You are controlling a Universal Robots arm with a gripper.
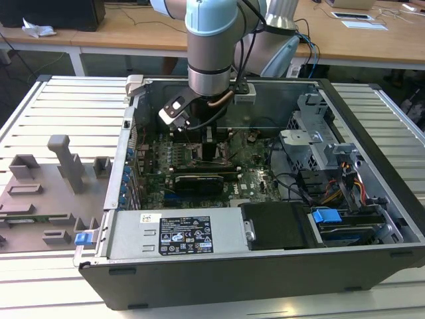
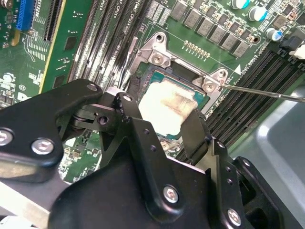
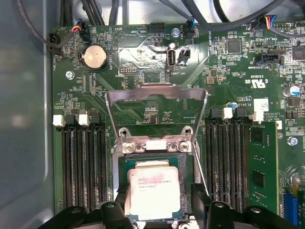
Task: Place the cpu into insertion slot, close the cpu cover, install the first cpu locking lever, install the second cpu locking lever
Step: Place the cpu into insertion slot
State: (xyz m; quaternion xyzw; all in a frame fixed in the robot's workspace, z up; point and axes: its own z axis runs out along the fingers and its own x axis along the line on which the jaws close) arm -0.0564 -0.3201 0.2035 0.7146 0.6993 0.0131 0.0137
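- gripper (image 3: 160, 206) low over insertion slot (image 3: 125, 164); fingers (image 2: 193, 131) apart, one each side of cpu (image 3: 153, 193), gap showing at one side.
- cpu lies flat in slot btwn fingers, metal face up, edges square w/ slot rim; approx square, no clear long axis.
- cpu cover (image 3: 156, 98) tilted up open, hinged at slot's far edge.

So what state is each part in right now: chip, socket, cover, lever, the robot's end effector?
cpu: over the insertion slot, seating unclear
insertion slot: uncovered, cpu over it
cpu cover: flipped up, open
locking lever: unlatched, sticking out free
end effector: down around the cpu, grip unclear
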